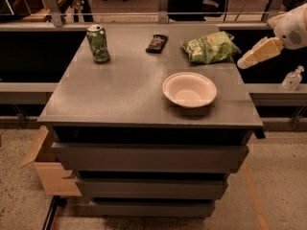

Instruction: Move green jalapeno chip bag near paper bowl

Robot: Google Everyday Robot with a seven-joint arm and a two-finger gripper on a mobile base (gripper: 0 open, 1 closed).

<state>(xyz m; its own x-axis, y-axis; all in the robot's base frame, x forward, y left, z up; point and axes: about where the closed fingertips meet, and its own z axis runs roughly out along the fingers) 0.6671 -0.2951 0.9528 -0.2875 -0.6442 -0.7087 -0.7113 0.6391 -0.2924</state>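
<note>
My jaws hang just off the table's (120, 90) right edge, out at 3 o'clock from the chip bag (209, 48) and clear of it, on the end of my white arm (292, 30). Open or closed? They're wide open, and I see nothing in them.

The bag lies crumpled at the table's 1 o'clock corner, untouched. So I call this the approach, with no grasp made yet. Next I'd swing in toward 9 o'clock, drop onto the foil and pinch it. Then it's a short carry toward 7 o'clock, where the bowl (189, 89) sits empty with a gap between them.

Further out on the flat grey top, a dark packet (157, 42) lies at 12 and a green can (98, 43) stands at 10. There are drawers below, and a cardboard box (45, 166) sits on the speckled floor at 8. A small bottle (292, 78) stands on the ledge beneath me.
</note>
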